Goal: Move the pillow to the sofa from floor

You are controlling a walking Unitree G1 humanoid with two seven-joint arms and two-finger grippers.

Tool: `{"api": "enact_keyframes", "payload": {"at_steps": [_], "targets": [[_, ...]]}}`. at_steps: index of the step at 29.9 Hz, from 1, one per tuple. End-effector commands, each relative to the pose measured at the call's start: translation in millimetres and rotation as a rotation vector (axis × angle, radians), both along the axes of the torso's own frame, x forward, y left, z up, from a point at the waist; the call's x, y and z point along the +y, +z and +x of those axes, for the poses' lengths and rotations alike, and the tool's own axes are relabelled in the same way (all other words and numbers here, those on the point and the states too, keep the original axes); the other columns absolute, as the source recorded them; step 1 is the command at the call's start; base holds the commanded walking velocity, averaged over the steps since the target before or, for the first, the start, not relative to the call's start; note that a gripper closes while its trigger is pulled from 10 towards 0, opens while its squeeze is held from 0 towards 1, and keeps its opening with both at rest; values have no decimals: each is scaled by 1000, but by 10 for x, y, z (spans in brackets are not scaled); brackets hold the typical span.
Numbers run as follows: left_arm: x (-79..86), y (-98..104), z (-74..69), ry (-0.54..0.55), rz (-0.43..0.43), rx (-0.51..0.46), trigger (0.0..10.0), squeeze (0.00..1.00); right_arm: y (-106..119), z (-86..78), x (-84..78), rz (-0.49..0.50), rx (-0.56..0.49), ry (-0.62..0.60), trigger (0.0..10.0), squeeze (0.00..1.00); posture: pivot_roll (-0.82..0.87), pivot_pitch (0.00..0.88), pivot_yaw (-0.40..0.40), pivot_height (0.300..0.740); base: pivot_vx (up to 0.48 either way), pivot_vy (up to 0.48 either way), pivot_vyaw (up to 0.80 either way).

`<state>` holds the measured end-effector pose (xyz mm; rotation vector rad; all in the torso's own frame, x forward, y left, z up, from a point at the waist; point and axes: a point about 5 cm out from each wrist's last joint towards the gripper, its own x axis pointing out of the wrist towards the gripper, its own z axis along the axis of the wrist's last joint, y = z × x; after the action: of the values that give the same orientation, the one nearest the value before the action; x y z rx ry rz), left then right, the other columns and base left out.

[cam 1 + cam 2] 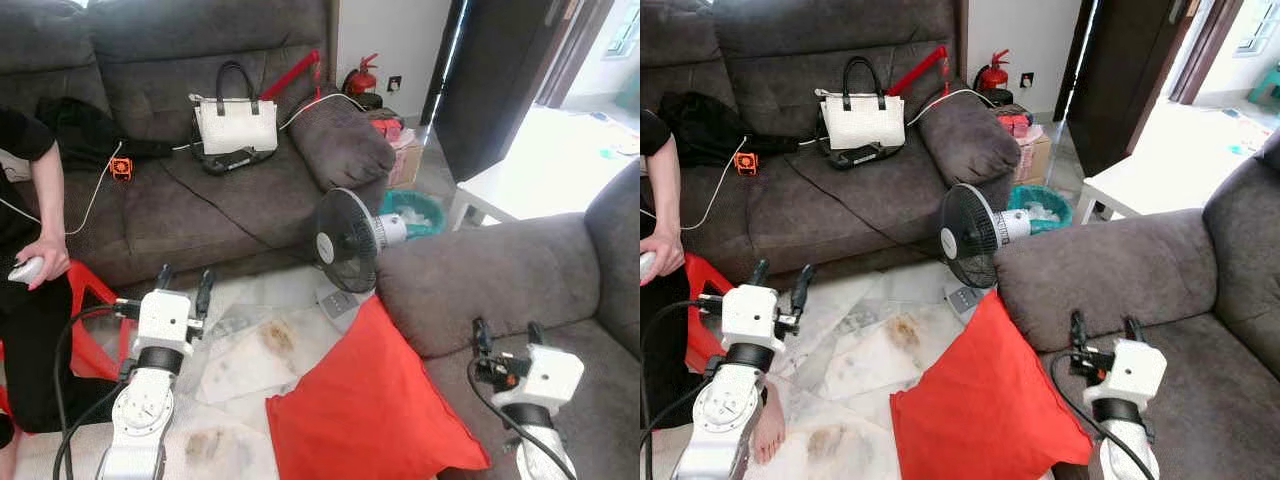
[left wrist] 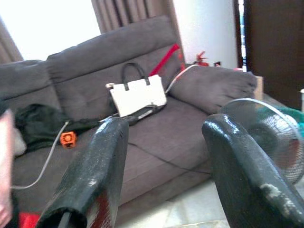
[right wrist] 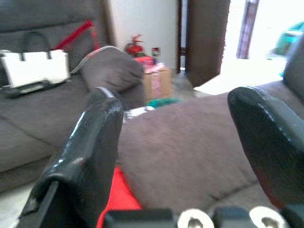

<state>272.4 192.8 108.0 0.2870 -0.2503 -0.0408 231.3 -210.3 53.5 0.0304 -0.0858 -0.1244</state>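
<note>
Fingers (image 1: 205,292) apart above tiled floor (image 1: 250,360), red pillow (image 1: 365,410) beside sofa (image 1: 520,275).

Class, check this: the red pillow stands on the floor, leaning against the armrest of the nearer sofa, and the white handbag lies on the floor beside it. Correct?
Not quite. The red pillow does lean on the nearer sofa's armrest, but the white handbag stands on the far sofa, not on the floor, as the left eye view shows.

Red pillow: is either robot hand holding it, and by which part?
No. Left hand and right hand are open and empty; the red pillow leans against the sofa.
</note>
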Motion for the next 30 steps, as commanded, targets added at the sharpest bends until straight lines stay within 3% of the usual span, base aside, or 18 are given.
{"api": "enact_keyframes", "payload": {"at_steps": [1,8,13,19,26,30], "targets": [[39,71,63,-1,1,-3,10000,0,37,13,35,20,-12,3,10000,0,94,0,-9,740,0,0,0],[53,42,174,48,-13,22,10000,0,34,13,78,63,8,-35,10000,0,46,0,-14,740,0,0,0],[-113,61,227,34,-50,30,10000,0,61,28,-94,67,30,-69,10000,0,84,0,-16,740,0,0,0],[-185,74,290,6,-50,32,10000,0,89,125,-41,53,36,-33,10000,0,96,0,-29,740,0,0,0],[-400,41,333,-68,-22,52,10000,0,135,100,-194,42,33,-75,10000,0,52,0,-17,740,0,0,0],[-396,33,336,-57,-26,51,10000,0,123,115,-176,43,43,-58,10000,0,69,0,-36,740,0,0,0]]}}
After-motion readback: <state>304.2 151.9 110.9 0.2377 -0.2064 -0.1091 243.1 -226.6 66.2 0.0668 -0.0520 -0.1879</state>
